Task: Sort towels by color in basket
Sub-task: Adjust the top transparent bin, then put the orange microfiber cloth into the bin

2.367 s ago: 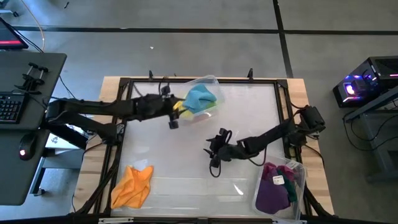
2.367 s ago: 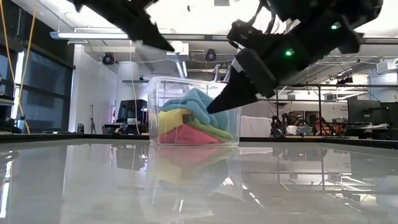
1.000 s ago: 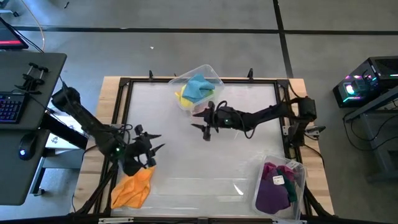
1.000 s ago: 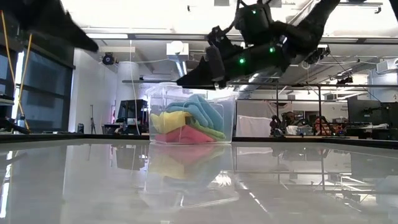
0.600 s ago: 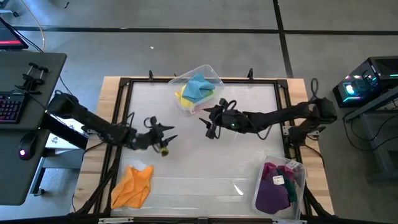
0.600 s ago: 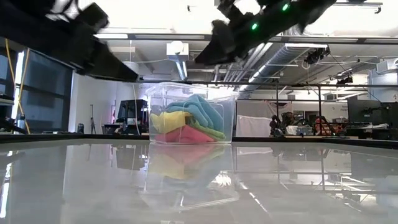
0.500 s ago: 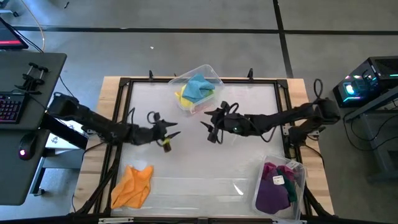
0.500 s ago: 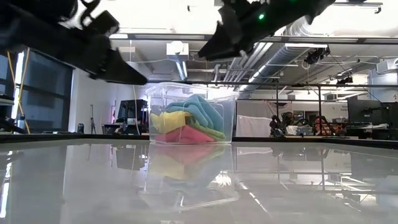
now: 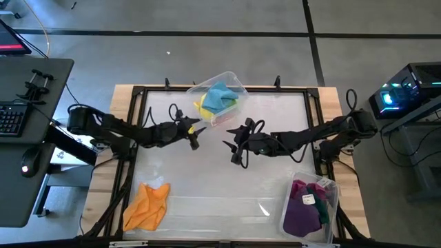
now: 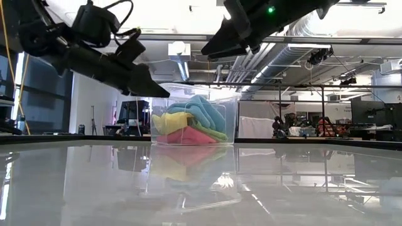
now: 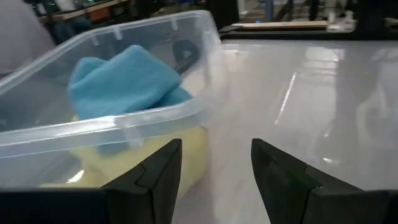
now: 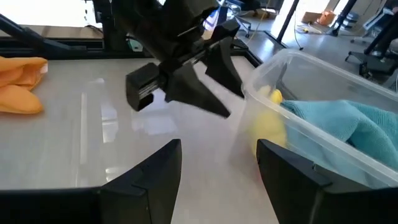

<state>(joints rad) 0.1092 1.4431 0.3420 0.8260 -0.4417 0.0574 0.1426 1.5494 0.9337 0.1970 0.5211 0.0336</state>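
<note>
A clear far bin (image 9: pixel 219 100) holds the teal towel (image 9: pixel 222 96) on top, with the yellow (image 9: pixel 201 109), pink (image 10: pixel 182 137) and light green (image 10: pixel 213 133) towels under it. The orange towel (image 9: pixel 147 205) lies crumpled on the table near the near-left corner. A second clear bin (image 9: pixel 329 184) at the near right holds the purple (image 9: pixel 299 215), magenta (image 9: pixel 302 189) and dark green (image 9: pixel 322 215) towels. No grey towel shows. My left gripper (image 9: pixel 195 136) hovers open and holding nothing just left of the far bin. My right gripper (image 9: pixel 234 146) hovers open over the table's middle, also holding nothing.
A dark frame (image 9: pixel 138 110) runs round the glossy tabletop. The middle and near strip of the table between the orange towel and the near-right bin is bare. In the right wrist view the left gripper (image 12: pixel 180 81) stands close in front of the far bin (image 12: pixel 323 124).
My left gripper has swung toward the orange towel and back, ending lower beside the far bin, its fingers open throughout. The orange towel stays where it was. My right gripper has stayed near the table's middle.
</note>
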